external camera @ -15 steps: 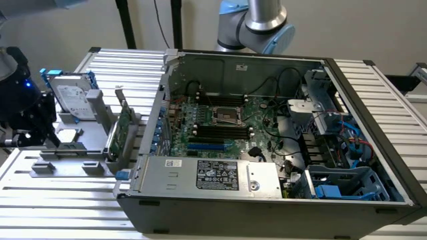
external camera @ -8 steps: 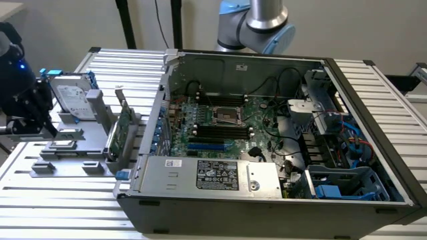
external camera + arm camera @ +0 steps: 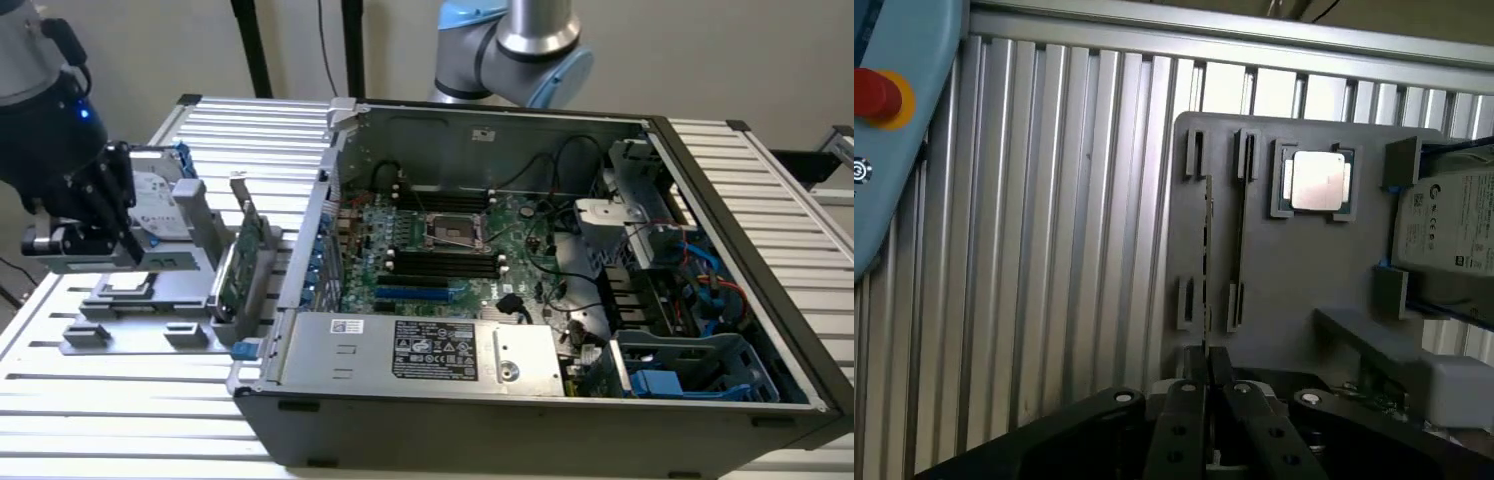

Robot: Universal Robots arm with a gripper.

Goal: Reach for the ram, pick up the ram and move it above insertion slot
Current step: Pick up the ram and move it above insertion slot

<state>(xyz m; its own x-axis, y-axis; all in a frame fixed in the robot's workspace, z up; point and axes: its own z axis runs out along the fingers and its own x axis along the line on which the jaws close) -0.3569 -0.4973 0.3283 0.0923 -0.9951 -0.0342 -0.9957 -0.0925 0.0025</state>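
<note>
The ram (image 3: 1206,250) is a thin green stick seen edge-on, lifted above the grey holder (image 3: 1274,280). My gripper (image 3: 1206,385) holds the ram, its two dark fingers (image 3: 1184,425) closed on it. In the exterior view my gripper (image 3: 100,235) hangs above the grey holder (image 3: 134,300) at that view's left, outside the open computer case (image 3: 747,260). The black insertion slots (image 3: 441,265) lie on the green motherboard in the middle of the case.
On the holder sit a square silver processor (image 3: 1319,180), a hard drive (image 3: 1454,225) and a taller green card with a metal bracket (image 3: 240,265). A blue pendant with a red button (image 3: 874,95) lies on the ribbed metal table (image 3: 1054,250).
</note>
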